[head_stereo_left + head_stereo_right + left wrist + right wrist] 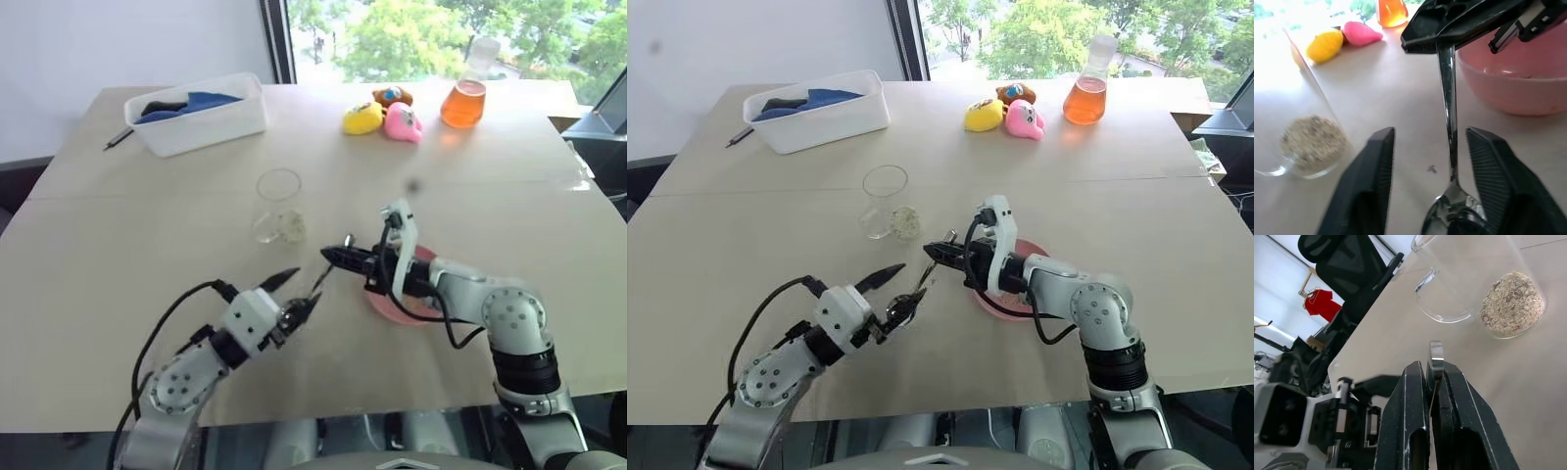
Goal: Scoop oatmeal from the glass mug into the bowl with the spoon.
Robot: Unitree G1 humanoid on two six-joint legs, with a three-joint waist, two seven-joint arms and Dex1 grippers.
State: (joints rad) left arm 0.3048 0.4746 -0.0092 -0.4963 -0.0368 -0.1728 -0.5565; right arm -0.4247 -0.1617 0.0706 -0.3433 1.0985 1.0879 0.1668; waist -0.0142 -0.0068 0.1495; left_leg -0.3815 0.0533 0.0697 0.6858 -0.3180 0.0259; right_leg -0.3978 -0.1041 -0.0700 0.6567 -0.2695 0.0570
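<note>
Your left claw (299, 294) stands wide around the spoon (1451, 142) bowl, gripping nothing. Your right claw (939, 249) pinches the handle, ready for the glass mug (886, 202).

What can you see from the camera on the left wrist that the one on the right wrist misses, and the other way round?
Left wrist alone: the pink bowl, the yellow toy, the pink toy, the orange flask, the open left gripper either side of the spoon's scoop end.
Right wrist alone: a black chair, a red garment.
Both: spoon clamped in the right gripper, glass mug, oatmeal.
</note>
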